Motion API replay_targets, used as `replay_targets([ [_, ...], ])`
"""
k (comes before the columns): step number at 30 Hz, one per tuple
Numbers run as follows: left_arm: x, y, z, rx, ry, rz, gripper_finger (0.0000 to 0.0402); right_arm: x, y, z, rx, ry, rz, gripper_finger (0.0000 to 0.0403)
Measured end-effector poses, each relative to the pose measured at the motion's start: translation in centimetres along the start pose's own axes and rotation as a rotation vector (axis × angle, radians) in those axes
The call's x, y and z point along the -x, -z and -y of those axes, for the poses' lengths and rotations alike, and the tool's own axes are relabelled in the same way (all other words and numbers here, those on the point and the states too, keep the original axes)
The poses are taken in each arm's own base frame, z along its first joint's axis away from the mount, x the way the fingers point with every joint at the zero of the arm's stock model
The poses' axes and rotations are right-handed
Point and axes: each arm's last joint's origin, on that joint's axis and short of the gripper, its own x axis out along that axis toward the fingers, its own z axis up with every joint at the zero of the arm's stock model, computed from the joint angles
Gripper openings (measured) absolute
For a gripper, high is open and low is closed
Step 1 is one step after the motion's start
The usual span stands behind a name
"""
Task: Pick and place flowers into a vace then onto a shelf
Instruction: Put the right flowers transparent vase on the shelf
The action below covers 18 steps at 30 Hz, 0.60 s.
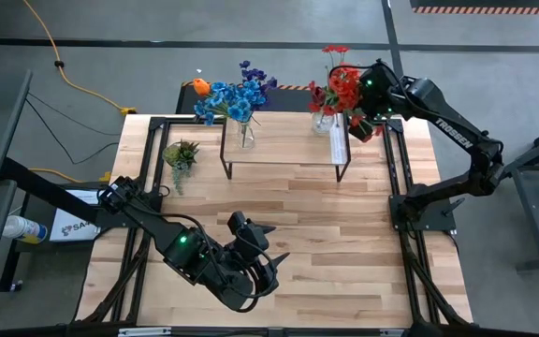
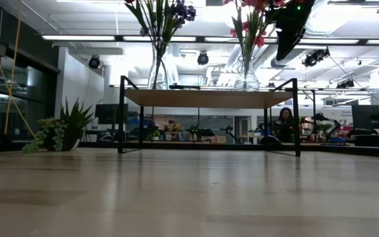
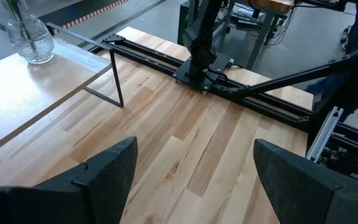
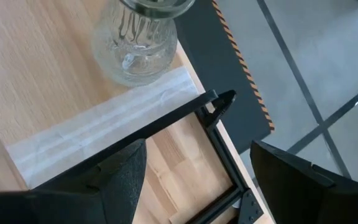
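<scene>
Low view alone shows a seated person (image 2: 285, 124) beyond the shelf (image 2: 206, 98).

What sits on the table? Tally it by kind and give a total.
Vases: 2, both on the shelf, both holding flowers
Shelf: 1
Small green plant: 1
Total: 4

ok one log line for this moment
left claw open, near table front | right claw open, beside red flowers | both vases on shelf
</scene>
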Motion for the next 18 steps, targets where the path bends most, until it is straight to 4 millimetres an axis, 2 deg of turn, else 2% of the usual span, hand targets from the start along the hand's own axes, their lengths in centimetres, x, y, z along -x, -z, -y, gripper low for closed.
replay_targets([
  [11,0.0,0.0,0.0,-0.002,0.000,0.000,0.0353,0.0,0.2,-0.1,0.011,-0.009,-0.023,0.0277],
  [18,0.0,0.0,0.0,-0.002,0.000,0.000,0.0353,0.1,1.1,-0.4,0.040,-0.059,-0.110,0.0277],
])
